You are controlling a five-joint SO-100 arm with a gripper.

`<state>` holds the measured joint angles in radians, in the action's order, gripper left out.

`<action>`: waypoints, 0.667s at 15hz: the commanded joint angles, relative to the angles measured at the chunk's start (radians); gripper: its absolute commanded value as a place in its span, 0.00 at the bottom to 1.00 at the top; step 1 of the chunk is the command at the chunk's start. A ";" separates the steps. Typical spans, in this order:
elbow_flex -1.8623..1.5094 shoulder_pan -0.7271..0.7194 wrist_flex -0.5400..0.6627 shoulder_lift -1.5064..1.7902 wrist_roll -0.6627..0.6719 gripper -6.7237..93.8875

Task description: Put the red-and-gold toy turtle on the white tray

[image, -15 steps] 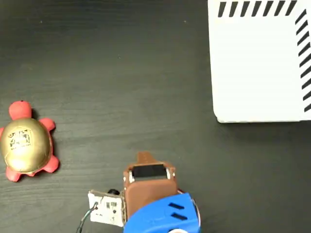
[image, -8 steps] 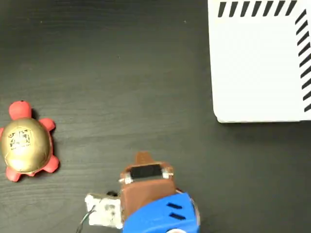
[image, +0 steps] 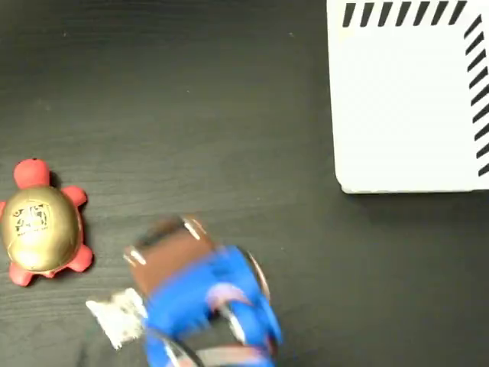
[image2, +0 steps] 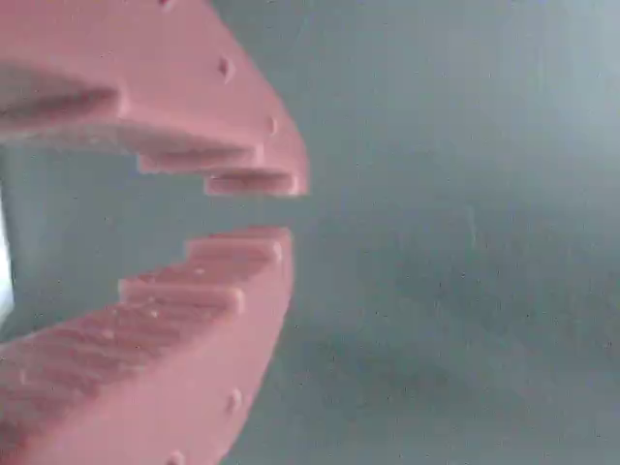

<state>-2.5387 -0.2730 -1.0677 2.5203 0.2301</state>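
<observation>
In the fixed view the red-and-gold toy turtle [image: 40, 225] sits on the dark table at the far left, its red head pointing up the picture. The white tray [image: 405, 107] with black edge stripes lies at the top right, bare. My brown-and-blue gripper [image: 164, 243] is motion-blurred at the bottom centre, to the right of the turtle and not touching it. The wrist view shows my gripper [image2: 276, 211] with its toothed fingers almost together, a thin slit between the tips and nothing held. Neither turtle nor tray appears in the wrist view.
A small white circuit board [image: 114, 317] with wires hangs off the arm's left side. Dark wood-grain table [image: 214, 115] stretches between turtle and tray.
The arm has swung left toward the turtle and now shows blurred. Turtle and tray have not moved.
</observation>
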 commanded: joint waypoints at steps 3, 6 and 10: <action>0.555 -0.052 -0.170 -0.408 0.291 0.07; 0.850 -0.112 -0.328 -0.673 0.439 0.07; 1.167 -0.184 -0.558 -0.968 0.623 0.07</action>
<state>-1.5064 -0.4295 -1.5493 1.5907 0.7701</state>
